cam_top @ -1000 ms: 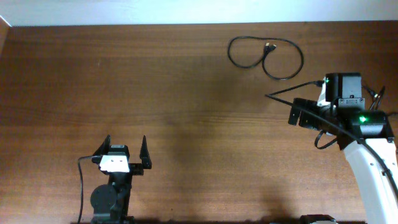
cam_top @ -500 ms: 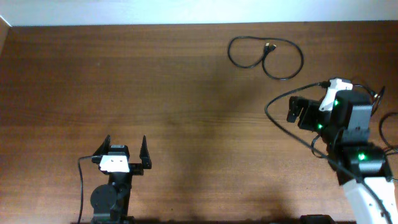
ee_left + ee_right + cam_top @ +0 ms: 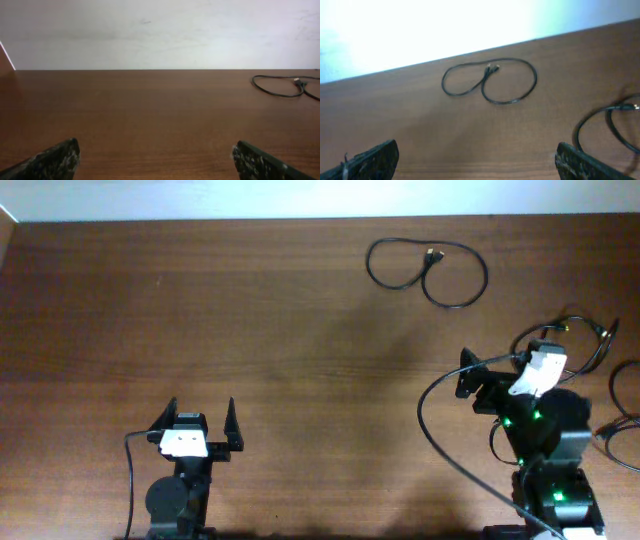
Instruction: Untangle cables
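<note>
Left end effector [image 3: 202,406] sits near the front edge of the bench [image 3: 300,330], jaws spread wide with nothing between them. The left wrist view shows only bare wood between its fingers [image 3: 56,159]. Right end effector [image 3: 463,376] is over the right side of the bench, also wide open and empty, fingers pointing toward the back edge in the overhead view. Looped cable [image 3: 428,272] lies flat near the back edge, right of centre: a smaller loop on the left and a bigger one on the right, side by side, with a metal-tipped plug end at the crossing. Can't tell if that's one cord or two. It's well apart from both end effectors. Second cable [image 3: 588,340] lies in a loose curve just behind the right arm, plug tip visible, and shows at the right edge of the right wrist view [image 3: 600,117]. The arm's thick cable [image 3: 421,415] arcs out to the left of the right arm base.
</note>
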You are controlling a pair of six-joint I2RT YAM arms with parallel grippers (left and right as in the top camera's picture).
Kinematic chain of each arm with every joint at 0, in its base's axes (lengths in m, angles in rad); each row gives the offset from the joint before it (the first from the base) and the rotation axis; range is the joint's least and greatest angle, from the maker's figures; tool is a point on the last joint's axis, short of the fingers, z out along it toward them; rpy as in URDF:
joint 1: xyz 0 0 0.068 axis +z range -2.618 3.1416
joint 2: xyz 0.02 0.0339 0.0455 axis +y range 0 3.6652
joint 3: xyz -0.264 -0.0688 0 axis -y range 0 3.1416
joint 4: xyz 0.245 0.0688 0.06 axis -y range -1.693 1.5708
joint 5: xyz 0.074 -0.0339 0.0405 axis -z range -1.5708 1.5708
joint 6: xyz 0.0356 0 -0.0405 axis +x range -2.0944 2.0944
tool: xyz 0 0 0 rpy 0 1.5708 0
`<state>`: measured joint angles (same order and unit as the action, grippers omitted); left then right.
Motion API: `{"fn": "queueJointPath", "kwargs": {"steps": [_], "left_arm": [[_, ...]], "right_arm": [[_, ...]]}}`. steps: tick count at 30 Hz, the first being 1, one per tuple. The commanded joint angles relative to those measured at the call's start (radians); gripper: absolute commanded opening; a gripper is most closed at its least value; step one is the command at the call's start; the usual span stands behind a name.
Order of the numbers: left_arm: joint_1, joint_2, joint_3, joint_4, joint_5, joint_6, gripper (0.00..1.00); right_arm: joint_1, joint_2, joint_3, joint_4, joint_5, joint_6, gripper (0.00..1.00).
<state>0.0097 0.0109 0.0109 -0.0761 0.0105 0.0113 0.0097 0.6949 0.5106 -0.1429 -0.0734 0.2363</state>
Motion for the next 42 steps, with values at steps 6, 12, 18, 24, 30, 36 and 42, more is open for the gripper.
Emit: {"fn": "queueJointPath", "kwargs": {"steps": [6,12,18,24,30,36,42], "left_arm": [[0.005,-0.006,-0.003,-0.008,-0.008,0.019,0.99],[0.005,-0.006,-0.003,-0.008,-0.008,0.019,0.99],[0.005,-0.006,-0.003,-0.008,-0.008,0.019,0.99],[0.005,-0.006,-0.003,-0.008,-0.008,0.019,0.99],[0.005,-0.006,-0.002,-0.008,-0.008,0.019,0.99],[0.005,-0.006,-0.003,-0.008,-0.008,0.019,0.99],[0.005,-0.006,-0.003,-0.008,-0.008,0.019,0.99]], "right_arm": [[-0.003,-0.102,-0.102,0.073,-0.005,0.007,0.99],[-0.003,-0.154,-0.130,0.073,-0.002,0.007,0.99],[-0.003,-0.229,-0.211,0.078,-0.002,0.008,0.99],[-0.003,-0.277,-0.280,0.097,-0.002,0.008,0.99],[-0.003,-0.328,-0.345,0.099,-0.002,0.008,0.99],[-0.003,-0.385,-0.415,0.099,-0.018,0.008,0.99],[-0.003,-0.459,-0.490,0.100,-0.036,0.016,0.99]]}}
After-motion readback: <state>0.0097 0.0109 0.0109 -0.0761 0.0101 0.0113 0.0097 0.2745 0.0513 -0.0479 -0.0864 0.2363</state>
